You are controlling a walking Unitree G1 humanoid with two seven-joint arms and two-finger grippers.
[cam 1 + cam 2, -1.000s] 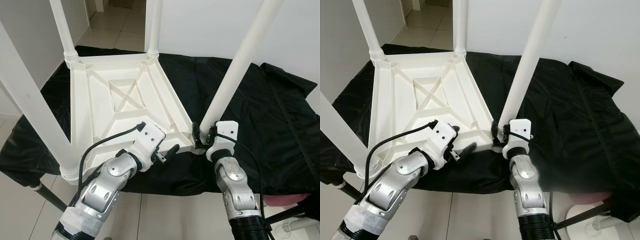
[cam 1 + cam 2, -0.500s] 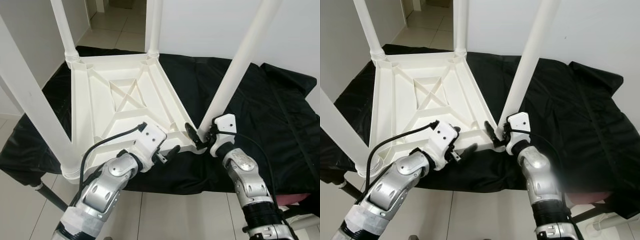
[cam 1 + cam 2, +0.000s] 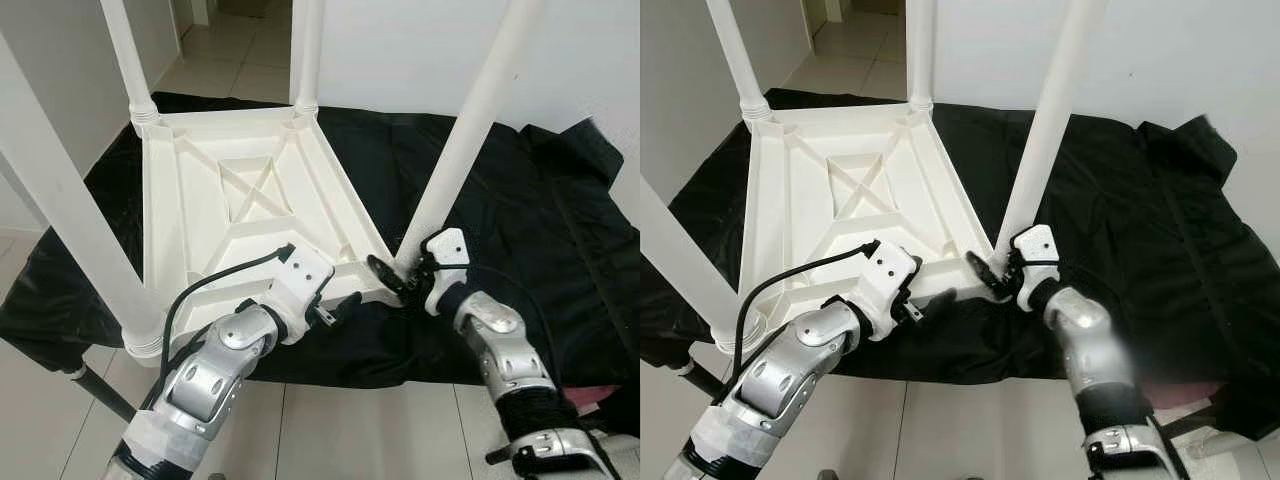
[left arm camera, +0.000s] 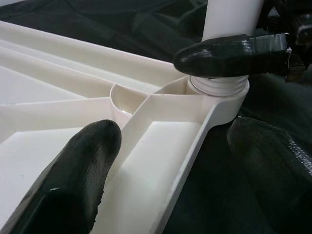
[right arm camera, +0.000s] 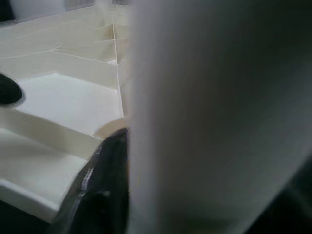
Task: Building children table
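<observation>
A white plastic children's table [image 3: 250, 190] lies upside down on a black cloth, its legs pointing up. My left gripper [image 3: 338, 306] is at the table's near rim, open, with one finger [image 4: 83, 161] inside the frame and the other [image 4: 268, 161] outside over the cloth. My right gripper [image 3: 398, 276] is at the base of the near right leg [image 3: 465, 140], open around it just above its threaded socket [image 4: 219, 90]. One of its fingers [image 4: 229, 51] lies across the leg. In the right wrist view the leg [image 5: 209, 112] is close up, with a finger [image 5: 105, 190] against it.
The black cloth [image 3: 520, 230] covers a low stand, and its front edge hangs over the tiled floor [image 3: 350, 430]. Three other legs stand up: near left [image 3: 60, 200], far left [image 3: 125, 50] and far middle [image 3: 308, 50]. A white wall rises behind.
My right forearm has swung out to the right and the gripper has turned around the leg's base, with its finger now pointing left. The left gripper has stayed at the rim.
</observation>
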